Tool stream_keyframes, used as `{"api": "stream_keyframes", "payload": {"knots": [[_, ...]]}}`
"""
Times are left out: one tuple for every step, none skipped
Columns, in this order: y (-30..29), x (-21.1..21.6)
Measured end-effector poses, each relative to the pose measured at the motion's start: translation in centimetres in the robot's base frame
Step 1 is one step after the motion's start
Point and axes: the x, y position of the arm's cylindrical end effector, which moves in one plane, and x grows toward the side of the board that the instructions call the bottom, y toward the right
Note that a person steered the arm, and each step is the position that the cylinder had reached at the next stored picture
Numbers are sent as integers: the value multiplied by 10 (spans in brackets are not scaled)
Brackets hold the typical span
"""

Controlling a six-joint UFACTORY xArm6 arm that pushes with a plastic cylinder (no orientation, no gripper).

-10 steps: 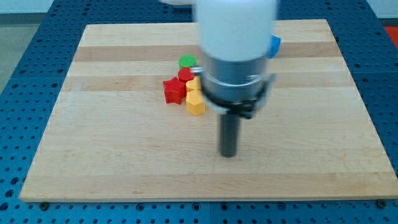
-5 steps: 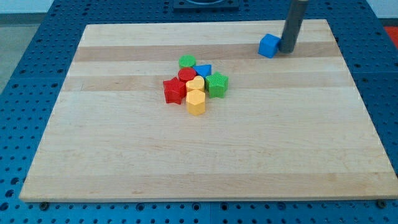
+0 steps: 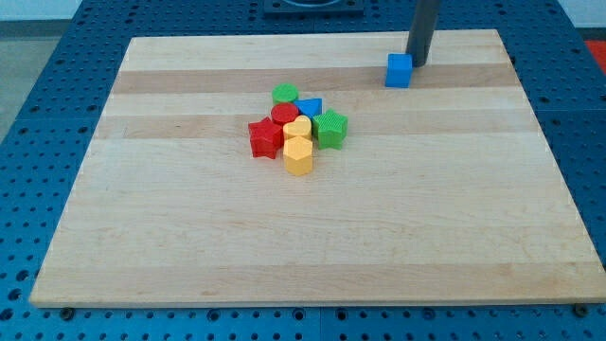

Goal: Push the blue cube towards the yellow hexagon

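The blue cube [image 3: 399,71] sits near the view's top, right of centre, on the wooden board [image 3: 189,227]. My tip [image 3: 417,63] stands just to the cube's upper right, close against its corner. The yellow hexagon [image 3: 298,156] lies at the bottom of a cluster near the board's middle, well to the lower left of the cube.
The cluster also holds a yellow heart [image 3: 296,129], a red star [image 3: 265,138], a red round block [image 3: 284,115], a green round block [image 3: 284,94], a small blue block [image 3: 311,106] and a green star-like block [image 3: 330,128]. A blue pegboard [image 3: 38,114] surrounds the board.
The arm, which filled the middle of the view, moved to the top right. My tip then shifted left and up, and the blue cube slid a little to the left.
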Motion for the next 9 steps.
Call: {"api": "stream_keyframes", "payload": {"knots": [[0, 20], [-15, 35], [-27, 49], [-20, 29], [-20, 26], [-22, 18], [-42, 20], [-45, 20], [-56, 20]]}}
